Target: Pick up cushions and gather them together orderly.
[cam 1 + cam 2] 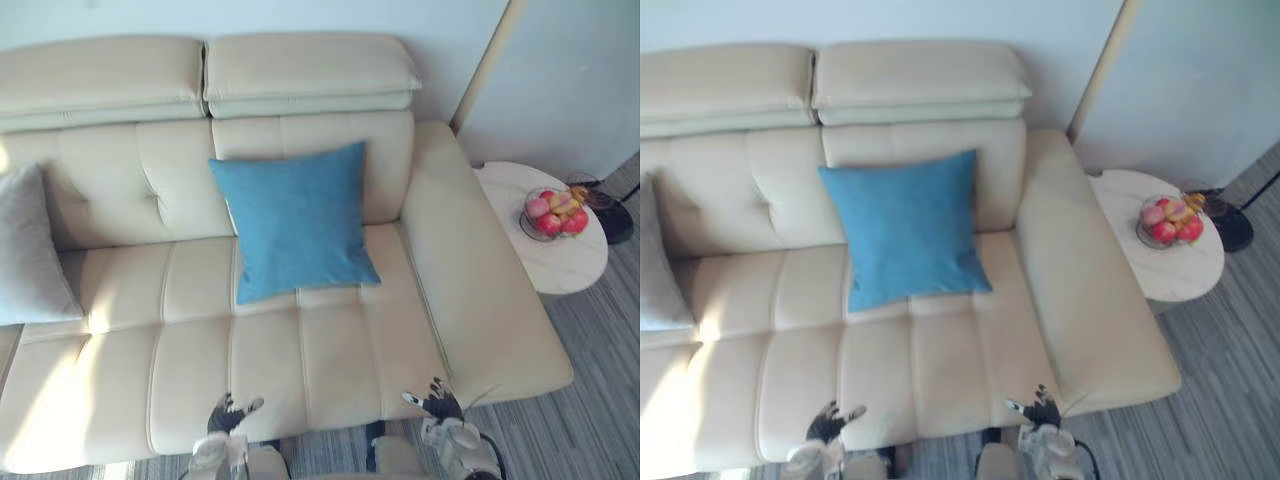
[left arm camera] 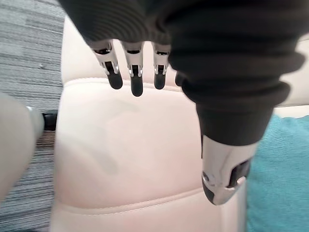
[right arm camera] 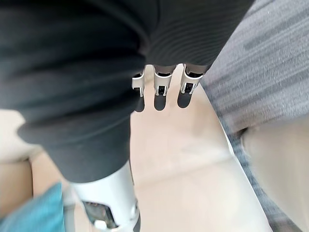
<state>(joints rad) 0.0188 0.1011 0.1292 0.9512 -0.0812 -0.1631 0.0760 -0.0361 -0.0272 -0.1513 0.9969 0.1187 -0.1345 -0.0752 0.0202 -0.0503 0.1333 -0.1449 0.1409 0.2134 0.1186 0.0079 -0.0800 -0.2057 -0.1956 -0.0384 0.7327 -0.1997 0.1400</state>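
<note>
On the cream sofa (image 1: 330, 350), blue cushion (image 1: 295, 222) against the backrest, grey cushion (image 1: 30, 250) at left, left hand (image 1: 228, 415) and right hand (image 1: 437, 402) at the near edge, fingers spread, empty, well apart from both.

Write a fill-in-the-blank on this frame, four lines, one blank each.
1. The blue cushion leans against the sofa's ____.
2. The grey cushion sits at the sofa's ____ end.
3. The round table carries a bowl of ____.
4. The left hand and right hand, both open at the seat's front edge, hold ____.

Missing words: backrest; left; fruit; nothing.
</note>
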